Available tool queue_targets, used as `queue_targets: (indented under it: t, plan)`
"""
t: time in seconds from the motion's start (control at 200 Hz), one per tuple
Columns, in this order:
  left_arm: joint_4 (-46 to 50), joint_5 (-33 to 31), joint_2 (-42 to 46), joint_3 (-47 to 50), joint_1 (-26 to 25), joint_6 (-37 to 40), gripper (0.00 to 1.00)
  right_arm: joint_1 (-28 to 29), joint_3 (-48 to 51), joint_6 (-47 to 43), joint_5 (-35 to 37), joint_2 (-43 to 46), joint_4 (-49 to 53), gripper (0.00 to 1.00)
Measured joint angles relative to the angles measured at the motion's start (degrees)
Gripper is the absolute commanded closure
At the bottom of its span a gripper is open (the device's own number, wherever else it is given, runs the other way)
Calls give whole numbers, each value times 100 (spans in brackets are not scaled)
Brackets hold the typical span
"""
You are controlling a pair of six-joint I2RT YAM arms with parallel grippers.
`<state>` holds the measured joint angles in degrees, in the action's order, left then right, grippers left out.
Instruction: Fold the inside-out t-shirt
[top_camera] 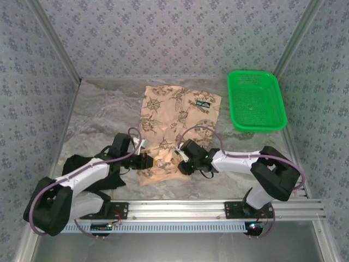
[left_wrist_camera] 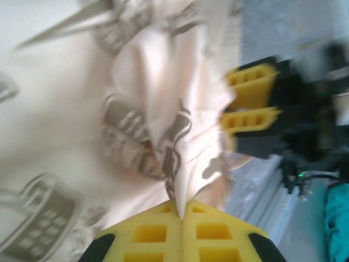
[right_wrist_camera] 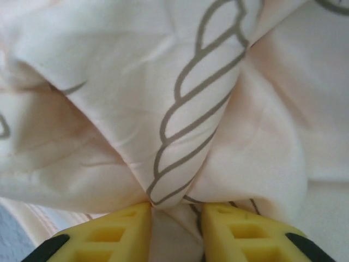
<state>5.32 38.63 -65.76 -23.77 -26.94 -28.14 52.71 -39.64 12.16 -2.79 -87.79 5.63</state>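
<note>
The inside-out t-shirt lies mid-table, peach-tan with dark compass and ship prints and a small dark neck label at its far right. Its near hem is bunched up between the two arms. My left gripper is at that hem from the left. In the left wrist view it is shut on a thin ridge of the t-shirt. My right gripper faces it from the right. Its jaws stand apart, with a loose fold of the t-shirt in the gap. Its yellow fingers also show in the left wrist view.
A green plastic basket stands at the back right. A black garment lies under the left arm at the near left. Patterned walls close in the table's left, back and right. An aluminium rail runs along the near edge.
</note>
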Motion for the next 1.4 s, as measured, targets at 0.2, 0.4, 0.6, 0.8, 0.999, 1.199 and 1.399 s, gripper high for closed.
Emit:
queue_targets:
  t: [0.2,0.4,0.6,0.8,0.999,1.199,1.399]
  plan:
    - [-87,-103,-313,-46,-214,42,96,48,-7,-92,-420,227,-186,54]
    - [-57,-107,-717,-278,-382,157,96,70,-407,-343,-649,323,-210,50]
    - [-4,-127,-787,-356,-496,236,95,162,-820,-396,-892,-79,-321,48]
    - [48,-203,-787,-393,-509,315,95,181,-903,-402,-922,-127,-260,44]
    - [42,-205,-787,-393,-511,326,95,232,-1178,-407,-789,-402,-232,45]
    - [26,-330,-774,-387,-509,304,94,310,-1340,-319,-354,-798,-313,74]
    - [-4,-367,-511,-385,-533,306,95,35,-1069,74,-31,-544,-323,70]
